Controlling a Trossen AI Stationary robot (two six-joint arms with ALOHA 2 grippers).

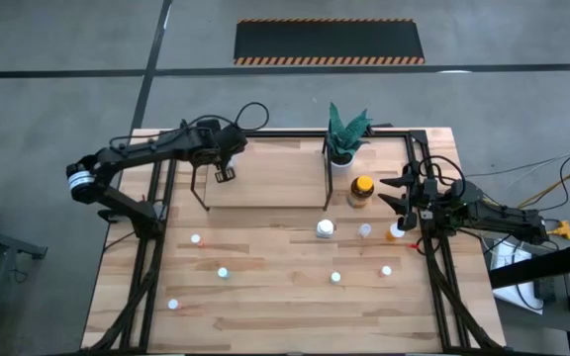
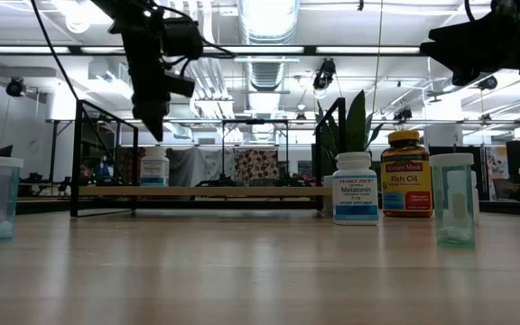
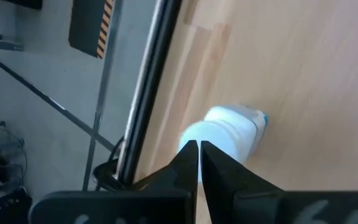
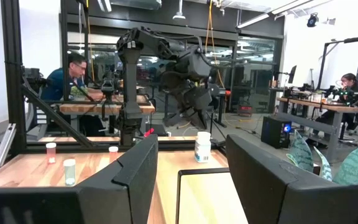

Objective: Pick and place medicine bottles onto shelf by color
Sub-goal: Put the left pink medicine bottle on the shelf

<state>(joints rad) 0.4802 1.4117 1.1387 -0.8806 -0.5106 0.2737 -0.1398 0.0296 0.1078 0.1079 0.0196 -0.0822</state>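
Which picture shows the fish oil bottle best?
The low view: the fish oil bottle stands side-on, with a readable label. The high view shows its yellow cap and brown body from above, beside the plant. Neither wrist view shows it.

A: What's the support?
B: Wood table [image 1: 285, 307], small bottles [image 1: 223, 271] scattered lower half; shelf [image 1: 265, 178] upper center.
A: On the shelf?
B: One white bottle [image 2: 154, 166], left end.
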